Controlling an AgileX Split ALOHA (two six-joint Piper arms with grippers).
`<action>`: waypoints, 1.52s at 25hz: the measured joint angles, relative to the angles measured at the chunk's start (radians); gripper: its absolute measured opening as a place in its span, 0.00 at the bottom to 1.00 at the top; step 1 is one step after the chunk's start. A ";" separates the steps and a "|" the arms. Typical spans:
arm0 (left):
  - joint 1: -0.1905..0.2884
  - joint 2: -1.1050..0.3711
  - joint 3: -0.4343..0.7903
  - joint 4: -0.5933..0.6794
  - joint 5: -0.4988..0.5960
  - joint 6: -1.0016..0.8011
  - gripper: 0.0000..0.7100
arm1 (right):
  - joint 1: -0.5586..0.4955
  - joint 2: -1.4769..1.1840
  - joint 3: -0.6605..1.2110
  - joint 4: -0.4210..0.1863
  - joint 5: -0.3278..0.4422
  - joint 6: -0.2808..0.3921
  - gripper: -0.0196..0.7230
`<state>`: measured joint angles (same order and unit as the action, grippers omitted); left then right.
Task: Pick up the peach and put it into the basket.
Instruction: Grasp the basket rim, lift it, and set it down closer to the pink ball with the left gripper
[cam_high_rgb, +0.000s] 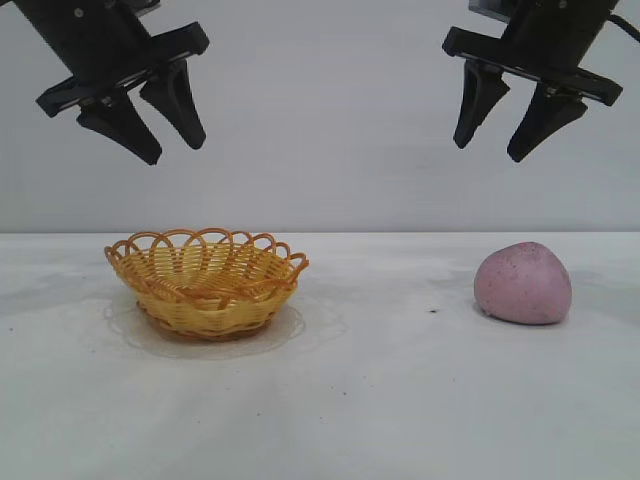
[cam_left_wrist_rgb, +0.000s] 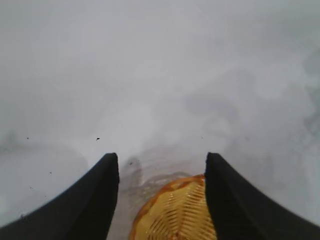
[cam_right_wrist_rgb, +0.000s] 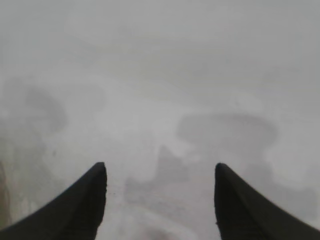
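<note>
- The white worktop (cam_high_rgb: 380, 400) carries both task things, set well apart from each other.
- The left gripper (cam_high_rgb: 160, 125) hangs high over the side with the basket; its black fingers (cam_high_rgb: 178, 100) are spread with nothing between them. In the left wrist view, part of the basket shows between the fingers, far below.
- The right gripper (cam_high_rgb: 505, 125) hangs high above the peach's side, its fingers (cam_high_rgb: 478, 100) likewise spread and holding nothing.
- The basket (cam_high_rgb: 205, 283), yellow-orange and woven with a looped rim, sits upright on the worktop at the exterior view's left; nothing shows inside it.
- The peach (cam_high_rgb: 523, 283), a dull pink lump, rests on the worktop at the right, outside the basket, untouched.
</note>
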<state>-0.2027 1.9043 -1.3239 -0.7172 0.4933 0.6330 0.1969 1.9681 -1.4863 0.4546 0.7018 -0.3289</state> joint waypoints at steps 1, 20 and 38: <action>0.000 0.000 -0.012 0.015 0.014 0.008 0.55 | 0.000 0.000 0.000 0.000 0.002 0.000 0.57; 0.000 0.155 -0.326 0.352 0.476 0.072 0.55 | 0.000 0.000 0.000 0.000 0.013 0.000 0.57; -0.068 0.423 -0.616 0.497 0.719 0.028 0.55 | 0.000 0.000 0.000 -0.007 0.018 0.000 0.57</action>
<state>-0.2709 2.3269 -1.9395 -0.2202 1.2126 0.6607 0.1969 1.9681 -1.4863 0.4474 0.7201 -0.3289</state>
